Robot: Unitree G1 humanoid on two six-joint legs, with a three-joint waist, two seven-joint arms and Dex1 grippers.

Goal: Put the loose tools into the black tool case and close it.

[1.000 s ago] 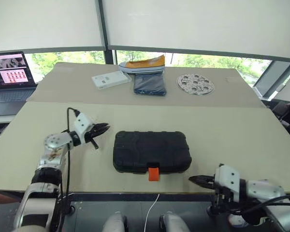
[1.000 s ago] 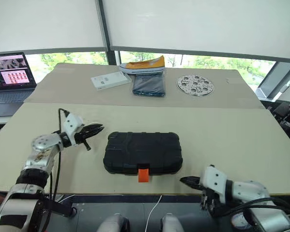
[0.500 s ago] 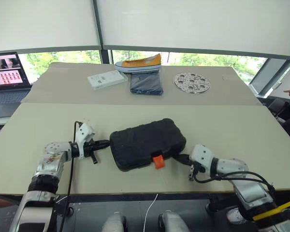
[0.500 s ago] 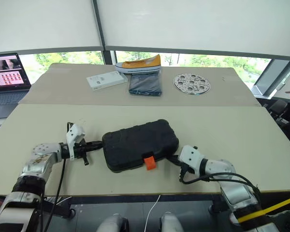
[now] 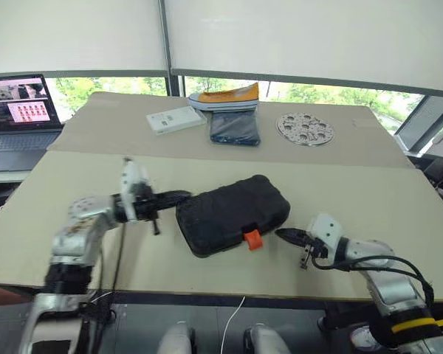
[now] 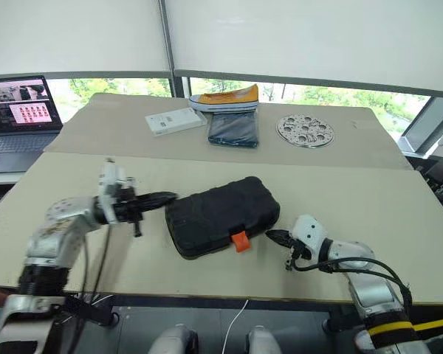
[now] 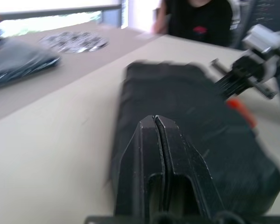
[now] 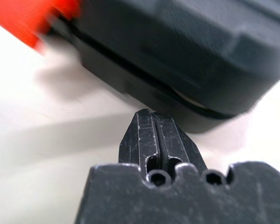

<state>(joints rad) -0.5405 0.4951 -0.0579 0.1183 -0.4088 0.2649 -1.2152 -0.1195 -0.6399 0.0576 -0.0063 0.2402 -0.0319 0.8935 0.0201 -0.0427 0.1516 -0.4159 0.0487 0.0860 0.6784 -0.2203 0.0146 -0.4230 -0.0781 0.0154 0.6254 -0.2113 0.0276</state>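
The black tool case (image 5: 232, 212) lies closed and skewed on the table, its right end farther from me and its orange latch (image 5: 252, 238) facing the front edge. My left gripper (image 5: 184, 195) is shut and empty. It points level toward the right, with its tips at the case's left end (image 7: 200, 140). My right gripper (image 5: 280, 234) is also shut and empty. It points at the case's front right corner (image 8: 186, 46), just short of it, beside the latch (image 8: 32, 18). The loose tools are out of view.
On the far table are a white box (image 5: 173, 119), an orange shoe (image 5: 225, 98) above a dark folded cloth (image 5: 234, 127), and a round perforated disc (image 5: 305, 127). A laptop (image 5: 18, 110) stands at the far left. A person in black (image 7: 200, 18) is beyond the table.
The case has swung from square to skewed. My left gripper rose and moved right to the case's left end. My right gripper came forward to the case's front right corner.
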